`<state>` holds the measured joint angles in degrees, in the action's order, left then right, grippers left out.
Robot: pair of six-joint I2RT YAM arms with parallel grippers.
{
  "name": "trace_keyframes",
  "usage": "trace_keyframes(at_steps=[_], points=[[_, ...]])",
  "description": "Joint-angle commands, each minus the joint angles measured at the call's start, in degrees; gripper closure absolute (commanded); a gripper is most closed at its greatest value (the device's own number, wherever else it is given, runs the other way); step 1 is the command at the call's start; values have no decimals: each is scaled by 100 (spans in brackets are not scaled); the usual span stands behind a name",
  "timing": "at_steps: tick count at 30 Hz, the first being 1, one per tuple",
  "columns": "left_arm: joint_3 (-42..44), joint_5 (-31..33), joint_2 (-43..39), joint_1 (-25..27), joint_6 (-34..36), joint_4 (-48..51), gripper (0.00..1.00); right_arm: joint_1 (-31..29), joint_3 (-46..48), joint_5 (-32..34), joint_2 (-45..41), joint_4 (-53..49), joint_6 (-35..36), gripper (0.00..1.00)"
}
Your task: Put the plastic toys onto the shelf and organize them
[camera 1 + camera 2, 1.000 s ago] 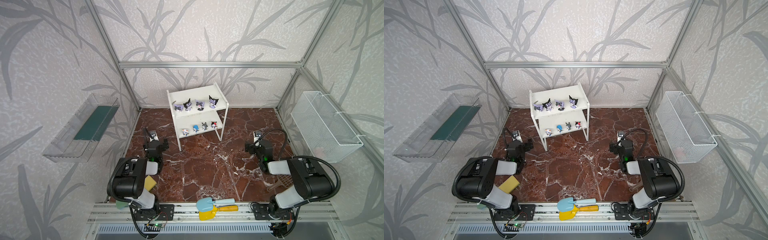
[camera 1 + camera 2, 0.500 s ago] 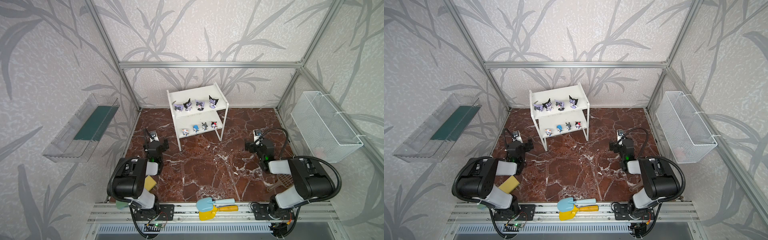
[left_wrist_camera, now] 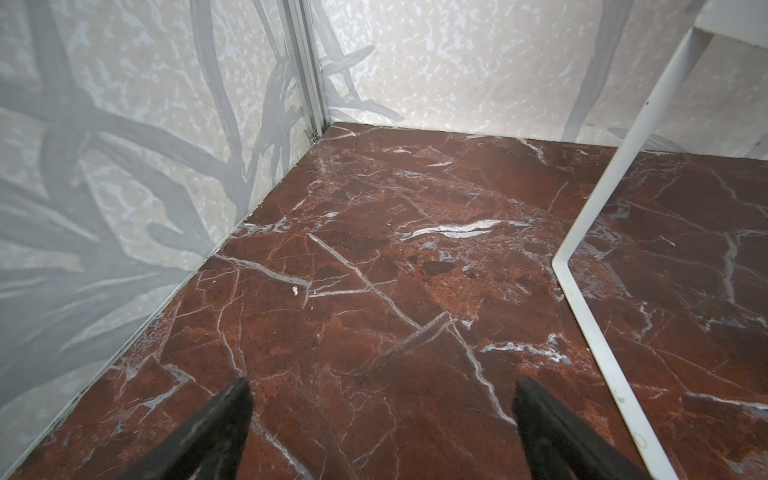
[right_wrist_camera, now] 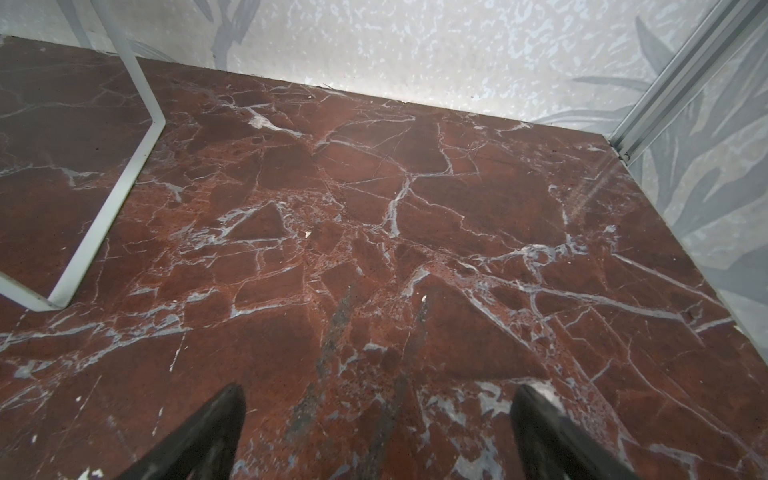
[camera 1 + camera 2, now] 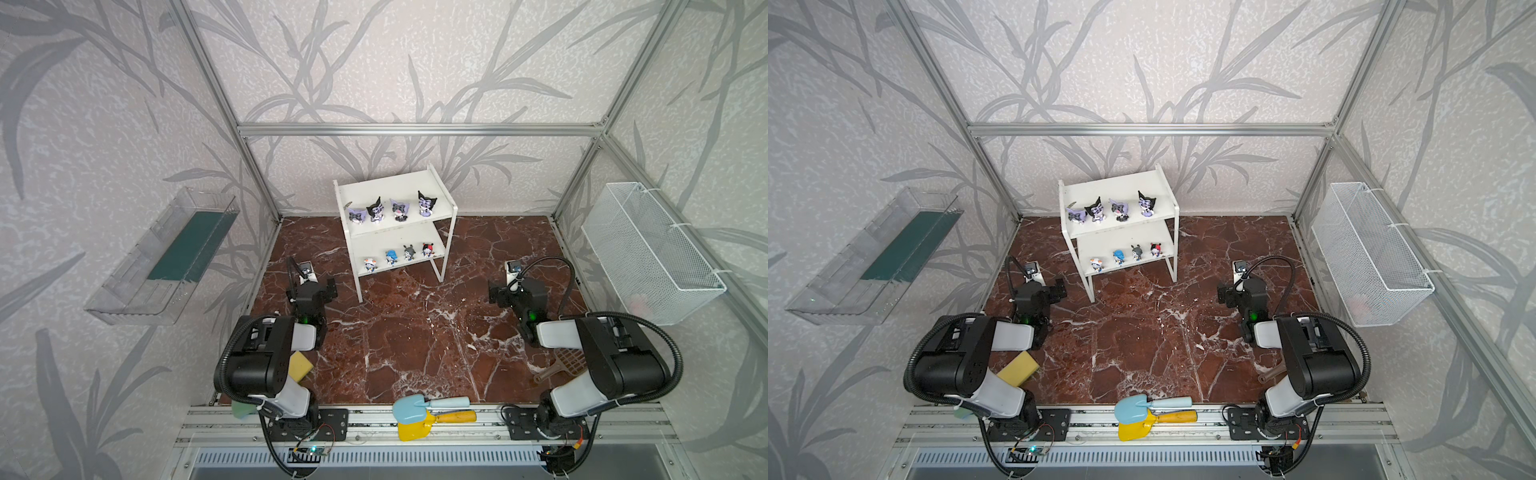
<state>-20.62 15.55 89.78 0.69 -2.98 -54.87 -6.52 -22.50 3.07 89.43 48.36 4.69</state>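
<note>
Shelf is standing full at upper centre in both top views; nothing is shifting since a second ago.
Four purple toys are lining its top board and four smaller toys its lower board. The left gripper and right gripper are idling at mid-left and mid-right, fingers spread, holding nothing. The task is looking finished.

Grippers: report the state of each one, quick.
Left gripper: open, holding nothing.
Right gripper: open, holding nothing.
</note>
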Motion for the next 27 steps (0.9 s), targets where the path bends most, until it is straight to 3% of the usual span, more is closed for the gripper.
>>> trace_keyframes(at_steps=[1,10,11,12,14,16,18,19,20,24,27], points=[[-30,86,49,10,71,-144,1,11,-81,97,-83,33,-36,1],[-30,82,49,10,72,-147,1,10,-72,98,-83,42,-37,1],[-30,87,49,9,70,-147,1,6,-41,-25,-98,69,43,1],[-34,80,49,10,70,-147,1,2,117,-892,-178,283,499,1],[-30,80,49,10,72,-146,1,2,661,-1484,-322,1032,698,1],[-31,83,49,10,72,-147,1,22,582,-1259,-102,1232,475,1],[-30,80,48,9,70,-151,1,44,42,123,117,603,-89,1],[-30,81,49,10,70,-147,1,91,149,61,-4,585,-157,1],[-30,82,49,10,70,-138,1,99,136,550,-101,409,-400,1],[-31,80,50,10,70,-149,1,72,-75,-21,-94,22,-46,1],[-30,80,49,8,74,-144,1,72,-75,-26,-97,17,-54,1]])
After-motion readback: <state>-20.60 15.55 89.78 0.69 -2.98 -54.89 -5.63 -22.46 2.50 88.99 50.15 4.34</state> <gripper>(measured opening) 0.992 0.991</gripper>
